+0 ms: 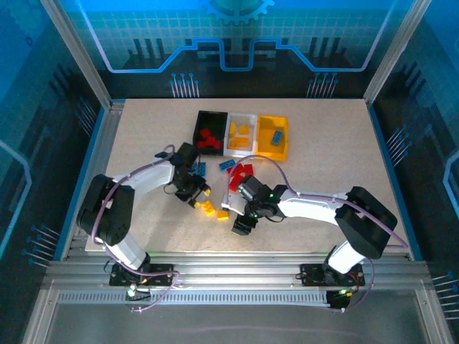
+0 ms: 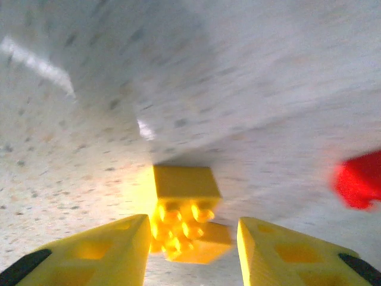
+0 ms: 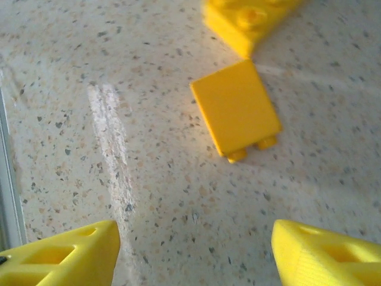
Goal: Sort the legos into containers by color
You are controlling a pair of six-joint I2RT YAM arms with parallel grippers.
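Three containers stand in a row at the back: a black bin (image 1: 211, 129) with red legos, a white bin (image 1: 240, 135) with yellow ones, and a yellow bin (image 1: 272, 136) with a blue one. My left gripper (image 1: 195, 201) (image 2: 190, 244) is drawn in on a clump of two yellow legos (image 2: 184, 217), which sits between its fingertips; the table behind is blurred. My right gripper (image 1: 241, 223) (image 3: 193, 253) hangs open over bare table. A flat yellow lego (image 3: 236, 110) lies just ahead of it, and another yellow lego (image 3: 250, 18) lies beyond that.
Loose red legos (image 1: 244, 172) and a blue lego (image 1: 227, 165) lie in front of the bins between the two arms. A red lego (image 2: 360, 179) lies to the right of the left gripper. The table's metal edge (image 3: 9, 179) runs along the left.
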